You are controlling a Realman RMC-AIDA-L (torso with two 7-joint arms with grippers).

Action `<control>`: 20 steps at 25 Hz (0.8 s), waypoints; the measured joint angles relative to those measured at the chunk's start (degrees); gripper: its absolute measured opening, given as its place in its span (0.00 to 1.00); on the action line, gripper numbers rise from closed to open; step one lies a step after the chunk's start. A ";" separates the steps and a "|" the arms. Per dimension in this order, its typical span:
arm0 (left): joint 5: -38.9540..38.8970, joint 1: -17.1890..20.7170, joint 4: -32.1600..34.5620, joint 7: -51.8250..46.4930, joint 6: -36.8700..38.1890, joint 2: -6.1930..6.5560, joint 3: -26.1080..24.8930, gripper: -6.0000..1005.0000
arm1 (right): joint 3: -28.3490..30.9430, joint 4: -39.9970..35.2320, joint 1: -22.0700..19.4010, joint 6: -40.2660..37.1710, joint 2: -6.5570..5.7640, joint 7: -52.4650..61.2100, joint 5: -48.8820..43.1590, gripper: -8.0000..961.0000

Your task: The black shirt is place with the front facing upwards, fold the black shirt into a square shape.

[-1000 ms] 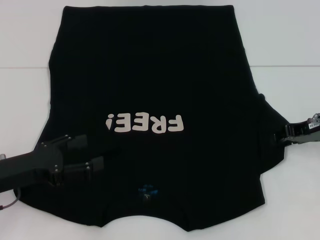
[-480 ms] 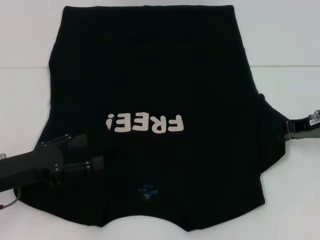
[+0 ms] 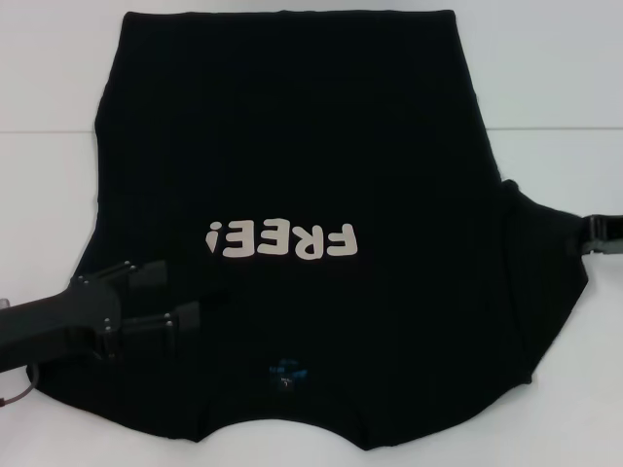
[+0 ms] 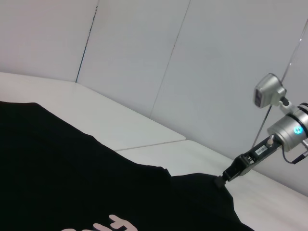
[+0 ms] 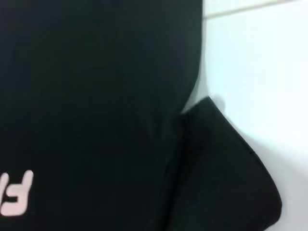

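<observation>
Black cloth: the black shirt (image 3: 292,195) lies flat, front up, across the white table (image 3: 555,88), unfolded. Step in hand, by my reading: spreading the sleeves; a side fold must follow. Right gripper (image 3: 592,236) clamps the right sleeve's edge; left gripper (image 3: 190,292) rests over the left sleeve, jaws apart. Containers: none visible.
</observation>
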 joint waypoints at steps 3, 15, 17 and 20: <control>0.00 0.02 0.11 -0.37 -0.07 0.05 0.08 0.94 | 0.00 -2.02 -1.21 -0.84 -0.09 -0.73 2.10 0.04; 0.00 0.13 0.09 -0.44 -0.33 0.13 -0.03 0.94 | -0.56 -6.96 -0.83 -3.57 0.43 -2.86 5.05 0.04; 0.00 0.13 0.14 -0.74 -0.37 0.14 0.04 0.94 | -1.30 -7.16 -0.24 -4.21 0.43 -3.36 5.37 0.04; 0.00 0.13 0.25 -1.20 -0.38 0.14 0.14 0.94 | -3.61 -7.00 1.47 -4.43 0.78 -3.53 5.04 0.04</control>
